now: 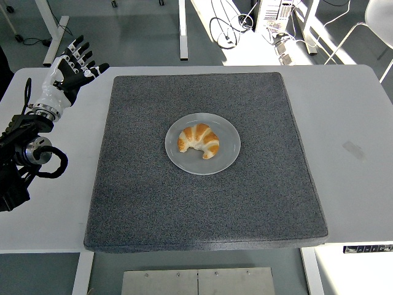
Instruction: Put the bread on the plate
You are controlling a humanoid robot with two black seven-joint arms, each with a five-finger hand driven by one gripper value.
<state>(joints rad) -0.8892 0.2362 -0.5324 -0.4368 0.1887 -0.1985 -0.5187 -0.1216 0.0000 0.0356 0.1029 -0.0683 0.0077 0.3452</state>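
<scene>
A golden croissant [199, 141] lies on a round grey plate [227, 157] in the middle of a dark grey mat [153, 203]. My left hand [72, 66] hovers over the table's far left corner, well away from the plate, with its fingers spread and nothing in them. Its black arm [21, 160] comes in from the left edge. The right arm is out of view.
The mat covers most of the white table [350, 141]. Beyond the far edge are table legs, cables [230, 27] and a computer case on the floor.
</scene>
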